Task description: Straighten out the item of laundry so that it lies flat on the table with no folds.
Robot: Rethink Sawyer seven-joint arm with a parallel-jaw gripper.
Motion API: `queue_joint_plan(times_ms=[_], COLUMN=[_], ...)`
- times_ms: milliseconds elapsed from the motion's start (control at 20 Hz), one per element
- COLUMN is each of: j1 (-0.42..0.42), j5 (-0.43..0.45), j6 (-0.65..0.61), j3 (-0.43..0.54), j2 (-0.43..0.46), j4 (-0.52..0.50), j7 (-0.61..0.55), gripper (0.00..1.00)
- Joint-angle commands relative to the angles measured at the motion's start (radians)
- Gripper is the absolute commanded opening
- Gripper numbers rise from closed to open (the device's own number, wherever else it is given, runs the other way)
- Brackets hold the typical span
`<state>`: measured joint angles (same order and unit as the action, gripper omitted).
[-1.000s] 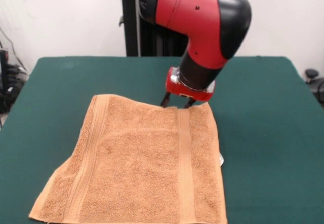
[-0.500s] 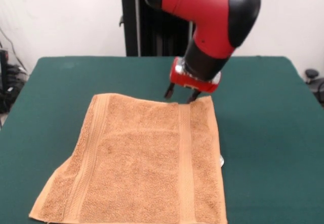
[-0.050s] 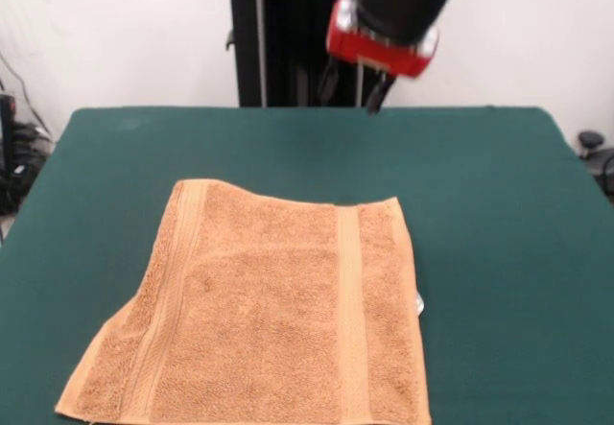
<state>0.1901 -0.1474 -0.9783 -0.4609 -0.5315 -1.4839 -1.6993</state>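
While a small orange-tan terry-cloth towel [image 3: 269, 300] lies spread on the large table covered in dark green felt-like cloth [image 3: 499, 214], its near edge at the frame's bottom, the red and black arm's gripper [image 3: 352, 87] hangs well above it, fingers parted and holding nothing. Behind stand a black pedestal [image 3: 288, 46] and a plain white wall [image 3: 115, 32].

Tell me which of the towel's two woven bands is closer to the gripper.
The band toward the picture's right side of the towel; its far end lies almost beneath the raised gripper.
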Motion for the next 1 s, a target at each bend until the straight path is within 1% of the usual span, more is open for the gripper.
queue_joint_plan(times_ms=[50,300,550,750,1000], j1=[0.004,0.002,0.0,-0.017,-0.017], j5=[0.01,0.004,-0.003,-0.003,-0.011], j6=[-0.109,-0.073,-0.022,-0.047,-0.042], j3=[0.04,0.062,0.091,0.111,0.116], j2=[-0.049,-0.032,0.039,0.095,0.123], j4=[-0.037,-0.042,-0.007,0.069,0.093], j7=[-0.174,-0.2,-0.227,-0.208,-0.214], gripper=[1.0,1.0,1.0,1.0,1.0])
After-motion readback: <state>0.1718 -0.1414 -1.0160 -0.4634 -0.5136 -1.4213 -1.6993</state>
